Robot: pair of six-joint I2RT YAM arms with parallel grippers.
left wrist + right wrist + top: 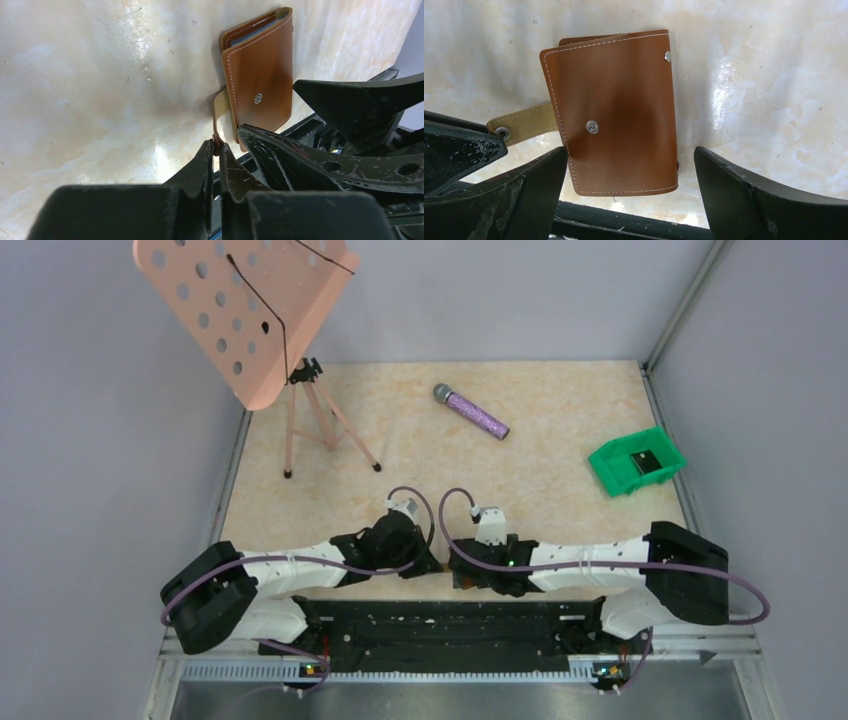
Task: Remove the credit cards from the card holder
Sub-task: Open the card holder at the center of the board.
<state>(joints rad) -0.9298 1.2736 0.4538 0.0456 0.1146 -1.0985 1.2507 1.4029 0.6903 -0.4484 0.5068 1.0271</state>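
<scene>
The brown leather card holder (614, 115) lies folded shut on the table by the near edge, its strap (524, 122) unsnapped and sticking out to the left. In the left wrist view the card holder (257, 85) shows a grey-blue inner edge, and no cards are visible. My left gripper (218, 146) is shut on the end of the strap (218, 112). My right gripper (630, 155) is open, one finger on each side of the holder's near end, not touching it. In the top view both grippers, left (425, 562) and right (462, 565), meet and hide the holder.
A green plastic bin (637, 462) with a dark item inside stands at the right. A purple microphone (470, 411) lies at the back middle. A pink music stand (245, 310) on a tripod stands at the back left. The arms' black base rail (430, 625) is just in front of the holder.
</scene>
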